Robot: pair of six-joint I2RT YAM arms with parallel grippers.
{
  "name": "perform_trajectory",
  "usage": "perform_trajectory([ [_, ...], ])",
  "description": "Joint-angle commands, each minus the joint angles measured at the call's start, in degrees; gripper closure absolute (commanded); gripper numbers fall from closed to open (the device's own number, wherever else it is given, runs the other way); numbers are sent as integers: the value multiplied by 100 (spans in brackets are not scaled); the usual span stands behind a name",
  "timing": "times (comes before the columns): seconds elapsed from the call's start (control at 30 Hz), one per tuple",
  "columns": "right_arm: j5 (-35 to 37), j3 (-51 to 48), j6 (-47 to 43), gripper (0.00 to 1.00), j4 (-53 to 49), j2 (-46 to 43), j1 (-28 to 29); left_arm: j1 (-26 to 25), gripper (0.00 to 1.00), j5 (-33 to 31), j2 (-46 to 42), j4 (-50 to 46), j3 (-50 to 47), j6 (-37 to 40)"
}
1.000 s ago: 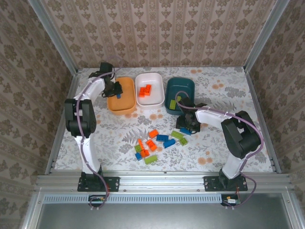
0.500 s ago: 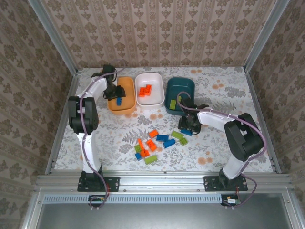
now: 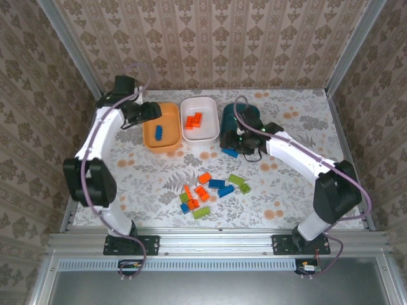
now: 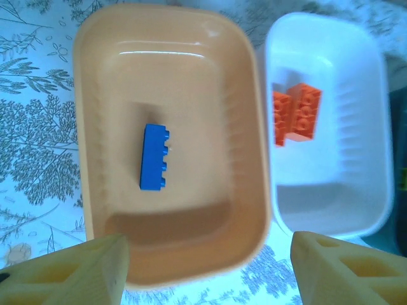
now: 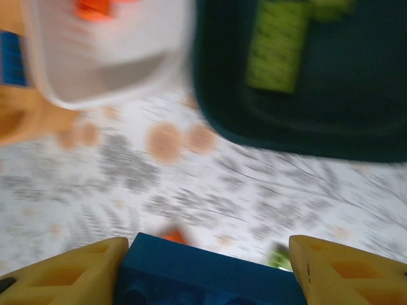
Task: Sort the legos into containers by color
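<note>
My left gripper (image 3: 147, 113) hangs open and empty over the left rim of the orange tub (image 3: 166, 143), which holds one blue brick (image 4: 154, 157). The white tub (image 3: 210, 108) contains orange bricks (image 4: 296, 113). A blue brick (image 5: 210, 274) is clamped in my shut right gripper (image 3: 233, 150), held above the table just in front of the teal tub (image 3: 229, 121). That tub holds a lime green brick (image 5: 276, 46). Several loose blue, orange and green bricks (image 3: 210, 189) lie in a cluster on the table.
The three tubs stand side by side at the back of the floral table (image 3: 299, 184). The right arm and its cable cross over the teal tub. Metal frame rails edge the table on both sides and at the front.
The left gripper has risen over the orange tub. The right gripper has lifted a blue brick off the table and carried it back toward the tubs.
</note>
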Motion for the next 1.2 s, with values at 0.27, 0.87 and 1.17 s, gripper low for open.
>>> perform_trajectory([
  [0.27, -1279, 3247, 504, 43, 851, 2796, 554, 84, 28, 540, -2891, 235, -2481, -285],
  [0.87, -982, 7695, 835, 27, 518, 6115, 725, -471, 27, 404, -4766, -180, -4444, -735],
  [1.17, -936, 7468, 464, 20, 433, 5600, 720, -440, 24, 292, -4728, -270, -4207, -726],
])
